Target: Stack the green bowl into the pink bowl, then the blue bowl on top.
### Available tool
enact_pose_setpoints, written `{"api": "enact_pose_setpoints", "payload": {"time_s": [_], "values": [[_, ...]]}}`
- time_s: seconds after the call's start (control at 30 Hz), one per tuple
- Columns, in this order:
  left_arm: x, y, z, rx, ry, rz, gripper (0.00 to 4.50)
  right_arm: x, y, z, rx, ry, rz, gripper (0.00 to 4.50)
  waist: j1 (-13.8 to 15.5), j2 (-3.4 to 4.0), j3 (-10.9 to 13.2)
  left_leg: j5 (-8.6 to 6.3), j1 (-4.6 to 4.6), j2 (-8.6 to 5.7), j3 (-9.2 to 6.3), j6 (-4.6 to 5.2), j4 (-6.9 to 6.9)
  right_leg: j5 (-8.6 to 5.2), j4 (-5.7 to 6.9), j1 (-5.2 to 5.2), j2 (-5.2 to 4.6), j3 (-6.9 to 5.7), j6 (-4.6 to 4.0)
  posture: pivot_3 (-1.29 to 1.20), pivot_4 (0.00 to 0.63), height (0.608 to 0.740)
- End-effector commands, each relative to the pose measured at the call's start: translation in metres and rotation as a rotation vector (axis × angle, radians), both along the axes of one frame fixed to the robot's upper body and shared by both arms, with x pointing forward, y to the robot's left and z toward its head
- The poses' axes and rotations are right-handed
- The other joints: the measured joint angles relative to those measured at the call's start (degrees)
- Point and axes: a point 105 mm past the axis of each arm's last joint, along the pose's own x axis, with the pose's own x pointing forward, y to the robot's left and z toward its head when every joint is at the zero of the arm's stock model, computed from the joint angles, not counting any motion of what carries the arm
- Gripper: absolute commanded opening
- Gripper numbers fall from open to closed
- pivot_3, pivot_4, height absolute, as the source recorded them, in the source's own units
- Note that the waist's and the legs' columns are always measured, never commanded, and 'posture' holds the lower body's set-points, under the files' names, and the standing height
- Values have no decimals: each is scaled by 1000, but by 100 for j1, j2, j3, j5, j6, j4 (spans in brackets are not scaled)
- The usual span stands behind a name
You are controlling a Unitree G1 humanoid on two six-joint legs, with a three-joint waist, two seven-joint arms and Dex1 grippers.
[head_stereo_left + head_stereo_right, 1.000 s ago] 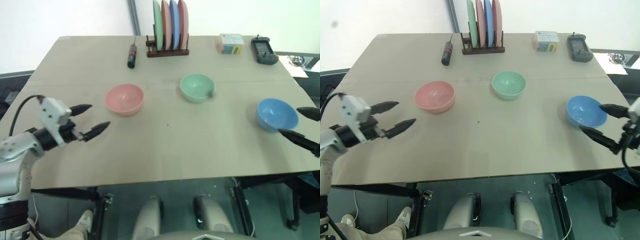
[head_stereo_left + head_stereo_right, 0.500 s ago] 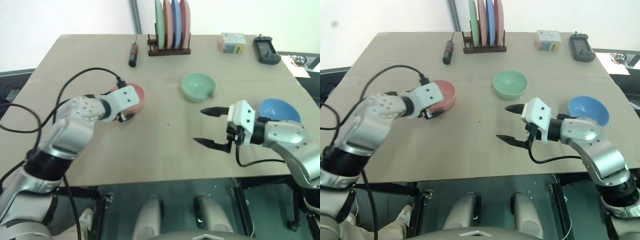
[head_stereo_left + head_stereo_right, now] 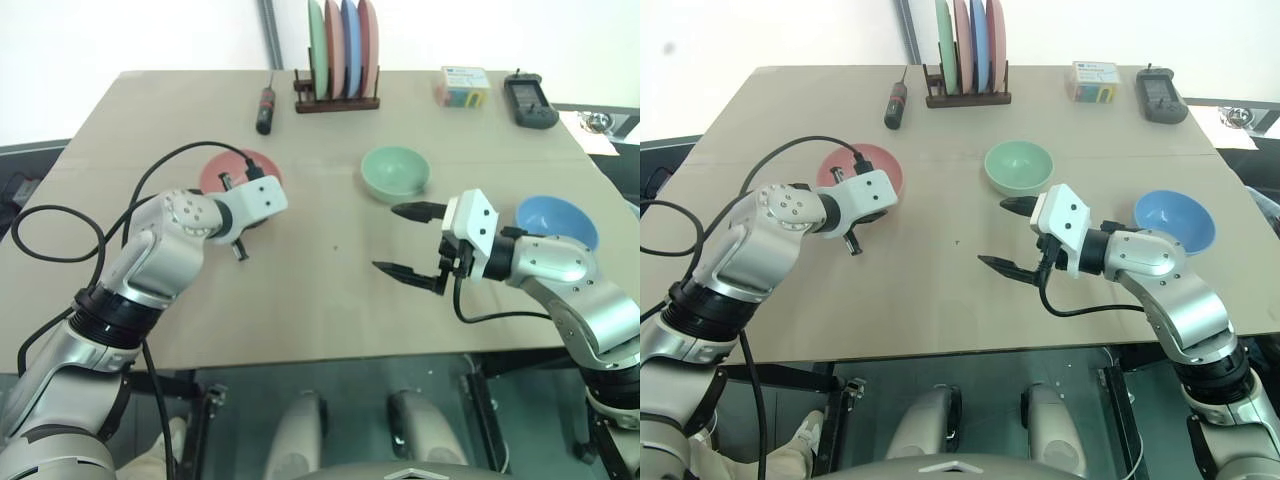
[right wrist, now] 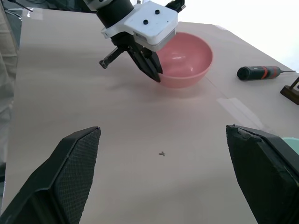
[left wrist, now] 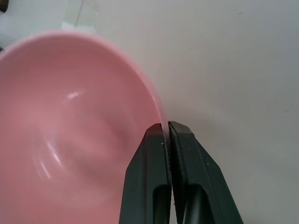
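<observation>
Left wrist view shows the left gripper [image 5: 166, 127], jaws pressed together, pinching the rim of the pink bowl [image 5: 70, 130], which we judge shifts the stack's base. Green bowl [image 3: 395, 172] sits mid-surface; right gripper [image 3: 408, 241], jaws spread, hovers beside it. Blue bowl [image 3: 557, 221] waits far right.

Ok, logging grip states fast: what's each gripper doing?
Left gripper: shut at the pink bowl rim.
Right gripper: open, empty.
</observation>
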Motion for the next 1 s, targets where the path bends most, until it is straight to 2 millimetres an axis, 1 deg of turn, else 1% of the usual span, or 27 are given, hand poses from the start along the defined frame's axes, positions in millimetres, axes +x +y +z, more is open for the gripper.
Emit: {"api": "enact_pose_setpoints", "payload": {"time_s": [0.03, 0.1, 0.17, 0.3, 0.4, 0.5, 0.57, 0.63, 0.73, 0.8, 0.83, 0.87, 0.9, 0.93, 0.97, 1.0], "values": [[-10, -18, 16, -56, -20, -101, 10, 1, -4, 15, 26, -53, -21, 4500, -1, 0, 0, 0, 0, 0, 0, 0, 0, 0, 1, 0, 0, 0, 0, 0, 150, 740], [-24, -33, 17, -112, 23, -192, 10, 3, -8, 15, 28, -52, -38, 4500, -2, 0, 0, 0, -1, 0, 1, 0, 0, 0, 0, 0, 0, 1, -1, 0, 150, 740], [-36, -44, 16, -119, 45, -292, 10, 5, -12, 15, 37, -57, -62, 4500, -3, 0, 0, 0, -2, 0, 1, 0, 0, 0, -2, -1, -1, 1, -1, 0, 150, 740], [-62, -66, 8, -149, 130, -491, 10, 6, -22, 19, 64, -64, -104, 4500, 0, 0, 0, 0, 0, 0, 1, 0, 0, 0, 0, 0, -1, 2, -1, 0, 150, 740], [-68, -72, 1, -161, 172, -544, 10, 5, -29, 21, 72, -67, -125, 4500, 6, 0, 0, 0, 3, 0, 3, 0, 0, 0, 3, 0, -1, 3, -1, 0, 150, 740], [-69, -85, -6, -199, 221, -605, 10, 2, -46, 19, 57, -66, -181, 4500, 28, 0, 0, 0, 4, 0, 4, 0, 1, 0, 3, 2, -1, 5, 0, 0, 150, 740], [-70, -90, -8, -217, 254, -630, 681, 1, -54, 18, 40, -66, -214, 4500, 37, 0, 0, 0, 5, -2, 4, 0, 2, 0, 1, 6, -1, 5, 0, 0, 150, 740], [-71, -93, -5, -232, 256, -650, 1131, 0, -59, 17, 36, -63, -234, 4500, 26, 0, 0, 0, 5, -2, 4, 0, 2, 0, 0, 5, -1, 5, 0, 0, 150, 740], [-66, -96, 7, -282, 217, -649, 2586, 3, -67, 16, 29, -71, -304, 4500, -4, 0, 0, 0, 9, 0, 4, 0, 2, -1, 6, 5, 3, 7, 0, 0, 150, 740], [-65, -94, 17, -336, 210, -637, 3430, 9, -75, 9, -2, -43, -381, 4500, -19, 0, 0, 0, 11, 0, 5, 0, 2, -2, 8, 5, 3, 9, 2, 0, 150, 740], [-68, -92, 23, -409, 254, -623, 3945, 14, -82, 4, -29, -20, -434, 4500, -22, 0, 0, 0, 12, 0, 5, 1, 2, -2, 9, 5, 3, 9, 3, 0, 150, 740], [-73, -91, 29, -469, 298, -627, 4024, 19, -90, 0, -62, -13, -490, 4500, -28, 0, 0, 0, 13, 0, 6, 1, 2, -3, 9, 5, 3, 11, 3, 0, 150, 740], [-79, -89, 40, -548, 320, -645, 4439, 28, -103, -3, -136, -39, -606, 4500, -26, 0, 0, 0, 13, 0, 7, 1, 2, -3, 13, 5, 3, 12, 3, 0, 150, 740], [-81, -85, 50, -600, 309, -649, 4439, 34, -113, -2, -184, -89, -682, 4500, -29, 1, 1, 0, 13, 0, 7, 1, 2, -4, 12, 4, 3, 11, 5, 0, 150, 740], [-79, -78, 55, -630, 266, -625, 4439, 39, -114, -1, -203, -113, -694, 4500, -31, 1, 1, 0, 14, 0, 9, 1, 2, -6, 14, 3, 2, 12, 7, 0, 150, 740], [-74, -71, 59, -656, 195, -579, 4439, 42, -110, -1, -207, -120, -663, 4500, -33, 1, 1, 0, 10, 0, 8, 1, 3, -6, 12, 0, 2, 12, 8, 0, 150, 740]]}}
